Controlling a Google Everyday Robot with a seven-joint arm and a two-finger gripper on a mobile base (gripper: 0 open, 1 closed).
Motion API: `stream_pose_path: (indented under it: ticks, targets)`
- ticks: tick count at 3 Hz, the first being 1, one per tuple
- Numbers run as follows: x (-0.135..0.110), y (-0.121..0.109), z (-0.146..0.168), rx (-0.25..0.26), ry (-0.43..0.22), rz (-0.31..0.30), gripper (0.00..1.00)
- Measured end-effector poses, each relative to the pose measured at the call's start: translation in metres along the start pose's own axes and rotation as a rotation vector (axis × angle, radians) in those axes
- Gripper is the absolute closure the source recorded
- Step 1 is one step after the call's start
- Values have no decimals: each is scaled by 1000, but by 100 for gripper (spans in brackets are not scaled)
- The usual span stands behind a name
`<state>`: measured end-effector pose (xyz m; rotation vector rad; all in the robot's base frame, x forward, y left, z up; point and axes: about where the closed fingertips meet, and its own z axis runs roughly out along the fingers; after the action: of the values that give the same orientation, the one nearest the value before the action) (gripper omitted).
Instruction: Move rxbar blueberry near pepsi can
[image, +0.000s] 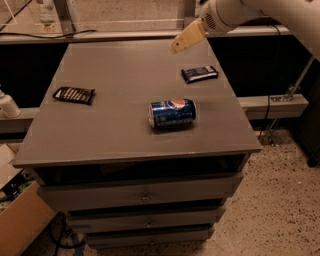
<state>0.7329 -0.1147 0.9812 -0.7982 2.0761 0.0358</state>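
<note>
**Camera view.** We are looking down at a grey tabletop (120, 140) that is capping a cabinet of drawers (145, 192).

- **Task objects.**
  - The rxbar blueberry (199, 74), a flat dark-blue wrapper with pale lettering, is lying on the far right part of the top. Its long axis is running roughly left to right and rising slightly toward the right.
  - The pepsi can (172, 113) is lying on its side nearer the front edge, with its round logo facing up and its long axis also running left to right.
  - We are seeing the can in front of the bar and slightly to its left. The two are apart, with bare tabletop between them.
- **Other object on the top.** A dark wrapper with pale stripes (74, 94) is lying flat toward the left edge, well apart from both bar and can.
- **Tool.**
  - The gripper (182, 41), tan in colour, is hanging over the far part of the table, behind the bar and slightly to its left.
  - It is sitting on the end of a white arm (235, 15) that is entering from the upper right.
  - It is touching neither the bar nor the can.
  - We cannot tell whether it is open or closed.
- **Surroundings.** We are noting a white bottle (6, 105) at the left margin, a cardboard box (22, 225) on the floor at lower left, and a speckled floor (285, 210) to the right of the cabinet.
</note>
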Motion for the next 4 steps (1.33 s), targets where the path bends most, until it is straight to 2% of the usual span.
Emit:
stream_pose_path:
  ticks: [1,2,4]
  targets:
    - [32,-8,31,6,128,-8,0]
    - [62,-17,51,22,216,0,0]
    - [106,-5,81,-5,309,32,0]
